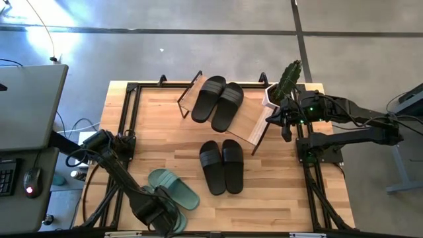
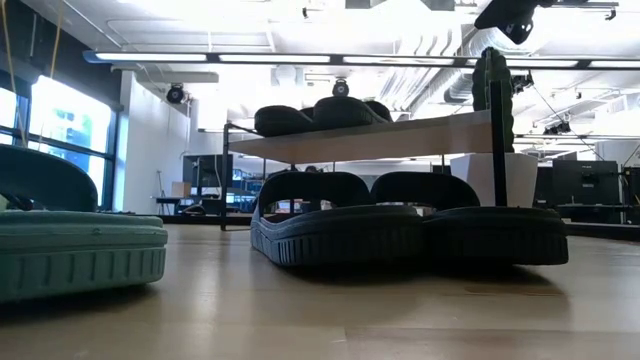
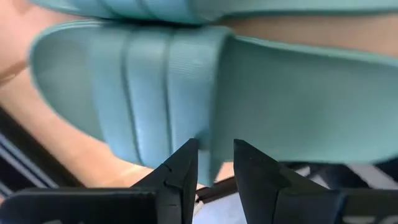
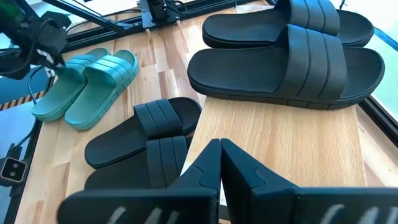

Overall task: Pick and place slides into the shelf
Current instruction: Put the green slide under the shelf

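Left hand (image 1: 168, 215), fingers part-open, is hovering above a ribbed sage-green slide (image 1: 173, 188) at lower left. Right hand (image 4: 219, 163), closed empty, is hovering beside the plank-topped shelf (image 1: 254, 122) bearing matte black slides (image 1: 218, 101).

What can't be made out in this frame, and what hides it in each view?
- High view: left gripper sits over the green slides at the table's front edge; whether it grips one is unclear.
- Left wrist view: the green slide fills the picture; contact is cut off by the fingers.
- Low view: the shelf top is seen edge-on, so the black pair up there shows only as silhouettes.
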Robot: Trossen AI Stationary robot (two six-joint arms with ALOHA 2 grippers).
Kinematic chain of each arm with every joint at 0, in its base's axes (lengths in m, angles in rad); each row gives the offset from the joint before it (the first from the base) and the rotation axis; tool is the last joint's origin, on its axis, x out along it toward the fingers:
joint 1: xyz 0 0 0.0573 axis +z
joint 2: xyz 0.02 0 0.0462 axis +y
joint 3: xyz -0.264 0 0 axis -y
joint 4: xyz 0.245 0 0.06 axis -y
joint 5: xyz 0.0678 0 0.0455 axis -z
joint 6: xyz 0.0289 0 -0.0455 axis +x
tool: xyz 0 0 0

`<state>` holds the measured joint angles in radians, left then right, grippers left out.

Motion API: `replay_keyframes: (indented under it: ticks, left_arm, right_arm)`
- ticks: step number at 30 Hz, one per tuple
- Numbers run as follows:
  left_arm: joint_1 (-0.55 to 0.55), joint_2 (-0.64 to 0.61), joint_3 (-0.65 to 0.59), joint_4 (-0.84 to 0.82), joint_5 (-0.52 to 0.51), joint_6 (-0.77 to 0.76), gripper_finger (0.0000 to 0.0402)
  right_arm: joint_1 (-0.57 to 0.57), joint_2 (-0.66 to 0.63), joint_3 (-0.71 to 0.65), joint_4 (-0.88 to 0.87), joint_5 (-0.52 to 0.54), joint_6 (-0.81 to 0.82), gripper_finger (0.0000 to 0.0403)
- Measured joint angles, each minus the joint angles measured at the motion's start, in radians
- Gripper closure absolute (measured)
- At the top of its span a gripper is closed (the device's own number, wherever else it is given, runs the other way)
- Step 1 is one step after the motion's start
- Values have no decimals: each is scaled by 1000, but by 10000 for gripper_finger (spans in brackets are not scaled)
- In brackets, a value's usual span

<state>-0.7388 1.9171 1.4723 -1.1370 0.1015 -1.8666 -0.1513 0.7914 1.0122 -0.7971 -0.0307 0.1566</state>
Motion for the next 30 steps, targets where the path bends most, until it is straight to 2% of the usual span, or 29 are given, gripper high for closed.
replay_keyframes:
  ticks: [4, 18, 30]
  left_arm:
    - [6, 0, 0, 45, 32, 76, 314]
    - [14, 0, 0, 27, 59, 91, 314]
    - [13, 0, 0, -12, 135, 116, 313]
  right_arm:
    - [0, 0, 0, 0, 0, 0, 403]
    - [0, 0, 0, 0, 0, 0, 403]
    - [0, 0, 0, 0, 0, 0, 403]
